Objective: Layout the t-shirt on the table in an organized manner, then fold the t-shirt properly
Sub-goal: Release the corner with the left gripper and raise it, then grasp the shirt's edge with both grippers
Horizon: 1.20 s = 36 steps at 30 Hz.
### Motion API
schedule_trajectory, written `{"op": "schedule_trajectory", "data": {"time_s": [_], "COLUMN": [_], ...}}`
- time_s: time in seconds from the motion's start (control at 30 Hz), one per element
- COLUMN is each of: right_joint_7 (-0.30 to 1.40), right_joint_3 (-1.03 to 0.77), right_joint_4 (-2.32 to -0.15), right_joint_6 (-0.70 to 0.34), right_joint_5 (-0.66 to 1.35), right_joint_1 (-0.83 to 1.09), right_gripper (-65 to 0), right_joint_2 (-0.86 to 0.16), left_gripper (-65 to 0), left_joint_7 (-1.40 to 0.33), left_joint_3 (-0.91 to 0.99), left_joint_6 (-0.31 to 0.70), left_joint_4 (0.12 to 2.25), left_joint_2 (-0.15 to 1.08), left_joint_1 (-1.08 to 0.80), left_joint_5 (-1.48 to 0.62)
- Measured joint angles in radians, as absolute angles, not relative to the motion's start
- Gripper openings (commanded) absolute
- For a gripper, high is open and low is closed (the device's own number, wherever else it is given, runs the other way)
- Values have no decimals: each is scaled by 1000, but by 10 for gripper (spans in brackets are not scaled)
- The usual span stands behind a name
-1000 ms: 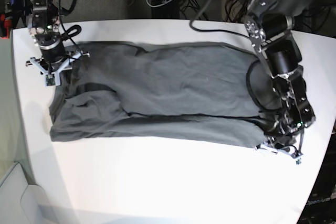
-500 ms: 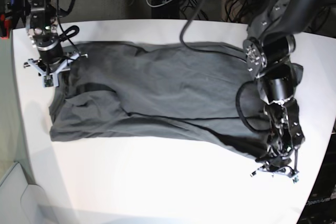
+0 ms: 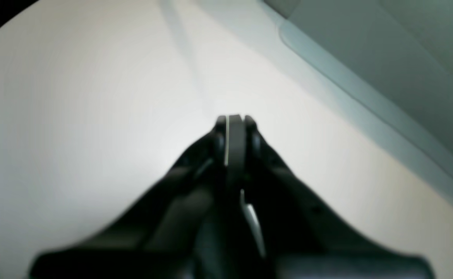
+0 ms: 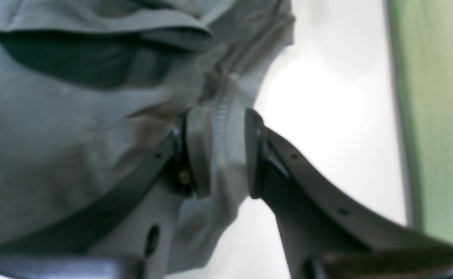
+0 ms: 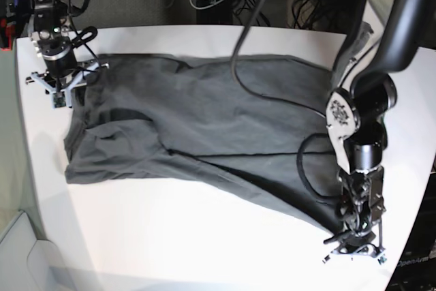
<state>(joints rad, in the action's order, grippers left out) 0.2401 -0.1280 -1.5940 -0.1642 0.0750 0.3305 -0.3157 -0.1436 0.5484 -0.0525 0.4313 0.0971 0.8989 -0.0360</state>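
White surface (image 5: 204, 236) with rounded corners; cables and a blue box behind it at 12 o'clock, grey-green floor off the 9 o'clock edge.

The t-shirt (image 5: 204, 120), dark charcoal, lies spread across the middle of the surface, long axis 9-to-3. The 12 o'clock edge is fairly straight. The 6 o'clock edge runs flat on the 9 o'clock half, then slants down toward 5 o'clock, where the cloth tapers into a drawn-out corner. Creases and a fold line cross the middle; a raised pleat sits near the 9 o'clock end.

Right end effector (image 5: 63, 85) at the shirt's 10 o'clock corner, pointing down. Wrist view: the fingers (image 4: 255, 155) stand partly apart with a hemmed edge of the t-shirt (image 4: 75, 116) below the gap between them, so it's holding nothing. White surface (image 4: 327, 116) shows just beside that edge.

Left end effector (image 5: 354, 250) low at the 5 o'clock corner of the surface, right at the tip of the stretched shirt corner. In the blurred wrist view, left end effector (image 3: 232, 128) has its jaws pressed together, only a thin pale line between them and bare surface (image 3: 75, 116) beyond. No cloth is visible there, and the arm blocks the contact in the base view, so I can't tell whether it holds fabric.
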Motion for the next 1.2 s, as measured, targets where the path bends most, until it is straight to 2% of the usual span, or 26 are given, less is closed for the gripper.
{"op": "schedule_trajectory", "data": {"time_s": [0.1,0.17,0.27,0.37,0.43,0.5,0.67,0.73,0.8,0.9,1.0,1.2], "right_joint_7": [235,230,240,232,233,237,242,236,239,237,241,242], "right_joint_3": [-128,-128,-128,-128,-128,-128,-126,-122,-112,-71,-16,47], "right_joint_4": [-1597,-1597,-1597,-1597,-1597,-1597,-1615,-1644,-1654,-1650,-1649,-1644], "right_joint_6": [-164,-164,-164,-164,-164,-164,-164,-163,-162,-164,-162,-167], "right_joint_5": [75,75,75,75,75,75,75,75,75,75,75,75], "right_joint_1": [338,354,360,354,356,359,350,347,328,297,298,310], "right_gripper": [-486,-486,-486,-486,-486,-486,-486,-486,-486,-486,-487,-487], "right_joint_2": [-319,-319,-318,-318,-318,-318,-313,-310,-290,-265,-239,-171], "left_gripper": [-644,-618,-502,-337,-263,-225,-225,-231,-277,-385,-456,-447], "left_joint_7": [-130,-129,-130,-130,-129,-141,-345,-395,-420,-510,-557,-648], "left_joint_3": [551,553,555,551,547,546,546,546,546,541,500,489], "left_joint_6": [-59,-58,-64,-60,-57,-49,-53,-49,-52,-53,-52,-50], "left_joint_4": [434,434,432,432,432,447,464,582,727,914,985,1018], "left_joint_2": [121,142,161,167,164,154,115,84,64,52,59,23], "left_joint_1": [905,897,891,893,885,850,741,674,612,551,526,494], "left_joint_5": [-37,-37,-34,-35,-37,-33,-33,-37,-39,-30,-35,-33]}}
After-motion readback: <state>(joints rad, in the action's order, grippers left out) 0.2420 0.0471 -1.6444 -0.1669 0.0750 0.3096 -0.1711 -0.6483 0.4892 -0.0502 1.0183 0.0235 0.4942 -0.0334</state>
